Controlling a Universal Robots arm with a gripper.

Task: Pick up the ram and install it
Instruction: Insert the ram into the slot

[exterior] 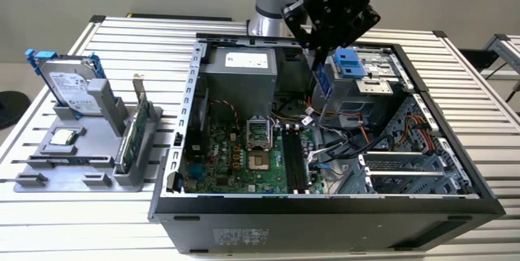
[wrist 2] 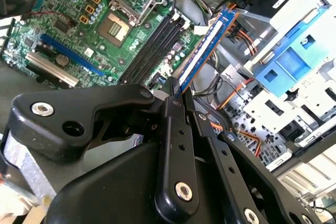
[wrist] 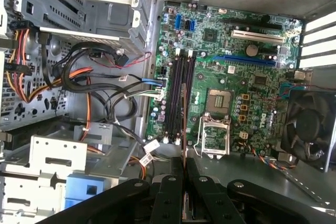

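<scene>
Ram (wrist 2: pixel 206 50) up in the air, pinched edge-on between the black fingers (wrist 2: pixel 173 129) of the gripper (wrist 2: pixel 176 92), hanging over the open computer case (exterior: pixel 325 203). Blue-faced stick with a pale strip along one long edge in the second wrist view; in the exterior view a thin blue sliver (exterior: pixel 319 81) below the gripper (exterior: pixel 323 51), over the case's back half, just beside the blue drive caddy (exterior: pixel 347 63). In the first wrist view seen end-on as a thin line (wrist: pixel 184 174) rising from the closed gripper (wrist: pixel 185 182).

Below the ram, the motherboard (wrist: pixel 231 77), with its dark memory slots (wrist: pixel 181 95) running side by side, and the CPU socket (wrist: pixel 218 102) with its metal frame just beside them. Loose cable bundle (wrist: pixel 94 85), black, orange and red, lying on the slots' other side, close to their edge. Fan (wrist: pixel 307 124) at the board's far corner from the cables. Grey power supply (exterior: pixel 240 69) against the case's back wall. Metal drive cage (exterior: pixel 406 170) walling off the cable side.

Open room straight above the slots; case walls rising all round the board.

Outside the case, on the exterior view's left, a grey fixture tray (exterior: pixel 73 163) on the slatted table (exterior: pixel 479 121), carrying a hard drive with blue rails (exterior: pixel 69 84) upright and a green expansion card (exterior: pixel 138 121) standing on edge, well apart from the ram.
</scene>
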